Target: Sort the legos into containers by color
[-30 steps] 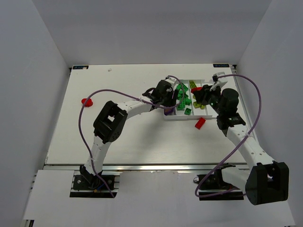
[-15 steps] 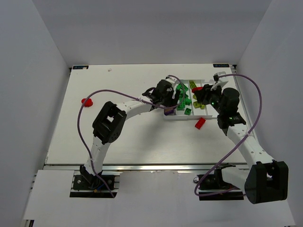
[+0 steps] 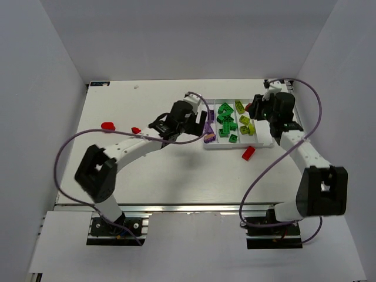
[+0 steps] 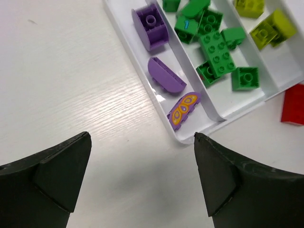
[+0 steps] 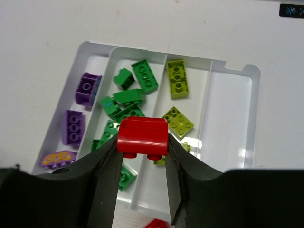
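The white tray has four compartments. In the right wrist view its left one holds purple bricks, then come green bricks and yellow-green bricks; the rightmost compartment is bare. My right gripper is shut on a red brick above the tray's middle; it also shows in the top view. My left gripper is open and empty over the table just left of the tray's near corner; it also shows in the top view.
A loose red brick lies on the table just in front of the tray and shows at the left wrist view's right edge. Two more red bricks lie at the left of the table. Walls close in three sides.
My left gripper has drawn back left from the tray, and the arm's elbow swung left, uncovering a second red brick. My right gripper moved toward the tray's far right end with the red brick.
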